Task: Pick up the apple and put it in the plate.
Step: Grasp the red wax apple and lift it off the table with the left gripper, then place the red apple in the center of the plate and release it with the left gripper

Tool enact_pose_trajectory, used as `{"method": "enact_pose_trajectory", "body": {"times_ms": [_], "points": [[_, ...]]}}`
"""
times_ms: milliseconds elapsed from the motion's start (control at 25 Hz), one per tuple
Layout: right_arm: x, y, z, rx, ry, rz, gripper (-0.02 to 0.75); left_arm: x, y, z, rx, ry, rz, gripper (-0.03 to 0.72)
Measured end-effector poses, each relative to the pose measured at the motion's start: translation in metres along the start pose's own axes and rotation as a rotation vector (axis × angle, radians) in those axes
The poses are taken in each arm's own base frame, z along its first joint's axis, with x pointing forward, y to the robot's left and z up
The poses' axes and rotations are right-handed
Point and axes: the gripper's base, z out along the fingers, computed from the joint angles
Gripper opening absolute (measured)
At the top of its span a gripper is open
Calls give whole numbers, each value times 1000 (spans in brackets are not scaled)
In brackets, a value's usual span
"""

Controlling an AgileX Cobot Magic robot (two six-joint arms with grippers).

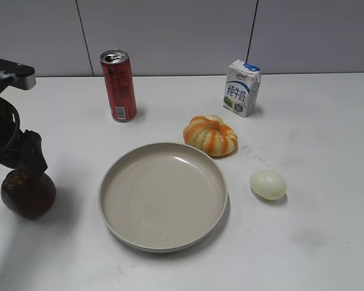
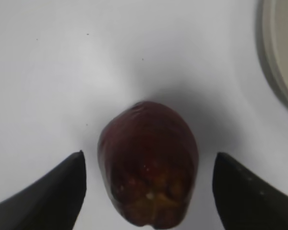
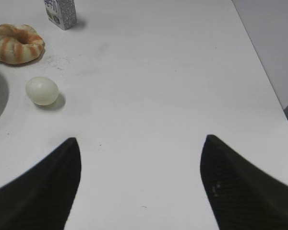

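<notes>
The dark red apple (image 1: 28, 194) sits on the white table at the far left, left of the beige plate (image 1: 118, 176). My left gripper (image 1: 25, 159) hangs just above the apple. In the left wrist view the apple (image 2: 149, 163) lies between the two open fingers of the left gripper (image 2: 149, 165), with a gap on each side. The plate's rim (image 2: 278, 52) shows at the right edge of that view. My right gripper (image 3: 140, 148) is open and empty over bare table; it is out of the exterior view.
A red can (image 1: 119, 85) stands at the back, a milk carton (image 1: 241, 87) at the back right. An orange-and-white striped pumpkin-shaped thing (image 1: 210, 135) lies behind the plate, and a pale egg (image 1: 267, 184) to its right. The table's right edge (image 3: 273, 96) is near the right gripper.
</notes>
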Motion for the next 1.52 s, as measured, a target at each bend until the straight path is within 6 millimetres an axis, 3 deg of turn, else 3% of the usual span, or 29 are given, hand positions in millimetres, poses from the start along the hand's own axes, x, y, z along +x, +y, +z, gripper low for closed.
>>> {"method": "enact_pose_trajectory", "body": {"times_ms": [320, 480, 800, 1000, 1120, 1280, 1400, 1520], "points": [[0, 0, 0, 0, 0, 0, 585, 4, 6, 24, 1, 107, -14, 621], [0, 0, 0, 0, 0, 0, 585, 6, 6, 29, 16, 139, -19, 555], [0, 0, 0, 0, 0, 0, 585, 6, 5, 25, 17, 140, -16, 541], [0, 0, 0, 0, 0, 0, 585, -10, 0, 0, -2, 97, 33, 541], [0, 0, 0, 0, 0, 0, 585, -34, -18, -17, -4, 49, 116, 541], [0, 0, 0, 0, 0, 0, 585, -65, -67, -32, 5, -50, 279, 541], [0, 0, 0, 0, 0, 0, 585, -84, -105, -30, 32, -85, 381, 540], [0, 0, 0, 0, 0, 0, 585, -97, -136, -13, 63, -68, 452, 540]]}}
